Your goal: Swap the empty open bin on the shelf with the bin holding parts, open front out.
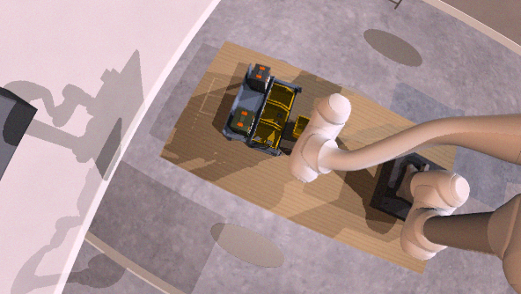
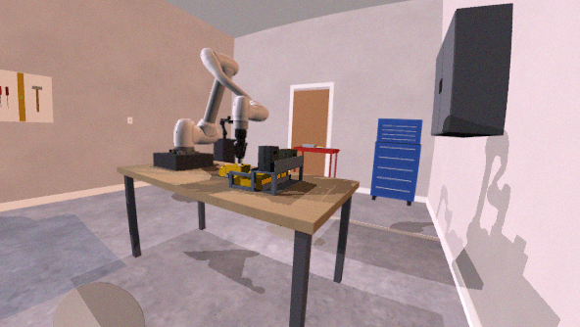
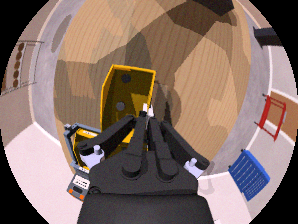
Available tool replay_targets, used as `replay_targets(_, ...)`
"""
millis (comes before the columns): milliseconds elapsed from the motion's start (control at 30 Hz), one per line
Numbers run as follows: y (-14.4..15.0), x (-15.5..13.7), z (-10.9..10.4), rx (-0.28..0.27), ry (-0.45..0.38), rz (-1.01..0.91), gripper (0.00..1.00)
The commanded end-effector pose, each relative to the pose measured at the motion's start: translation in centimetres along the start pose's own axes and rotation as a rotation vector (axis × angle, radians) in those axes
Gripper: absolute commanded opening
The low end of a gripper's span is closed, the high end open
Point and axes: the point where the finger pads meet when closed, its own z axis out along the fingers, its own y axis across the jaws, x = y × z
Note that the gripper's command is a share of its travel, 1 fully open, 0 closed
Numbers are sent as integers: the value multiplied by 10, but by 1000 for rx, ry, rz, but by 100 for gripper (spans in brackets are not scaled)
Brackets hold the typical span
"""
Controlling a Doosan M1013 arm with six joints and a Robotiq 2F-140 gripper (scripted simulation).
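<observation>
My gripper (image 2: 240, 161) (image 3: 146, 109) points down, its fingers closed on the side wall of a yellow open bin (image 1: 301, 126) (image 2: 233, 170) (image 3: 131, 95). Two small dark round parts lie in it in the wrist view. The bin is close in front of the grey shelf (image 1: 247, 100) (image 2: 289, 164) (image 3: 68, 140). The arm hides the gripper in the top view. Three yellow bins stand side by side on the shelf. The upper one (image 1: 282, 93) looks empty; dark parts show in the middle bin (image 1: 271, 113) and the lower bin (image 1: 263, 133).
Two dark boxes with orange marks, one (image 1: 260, 77) (image 2: 267, 158) at one end and one (image 1: 242, 121) at the other, stand on the shelf's top board. The shelf stands on the wooden table (image 1: 246, 189) (image 2: 314, 215) (image 3: 200, 65). The arm's dark base block (image 2: 181, 161) is at the table's other end.
</observation>
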Motion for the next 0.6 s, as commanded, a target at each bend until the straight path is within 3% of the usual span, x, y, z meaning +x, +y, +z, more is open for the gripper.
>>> replay_targets(0,3,0,4,-4,1,-1,10)
replay_targets(567,4,1,6,-4,1,-1,10)
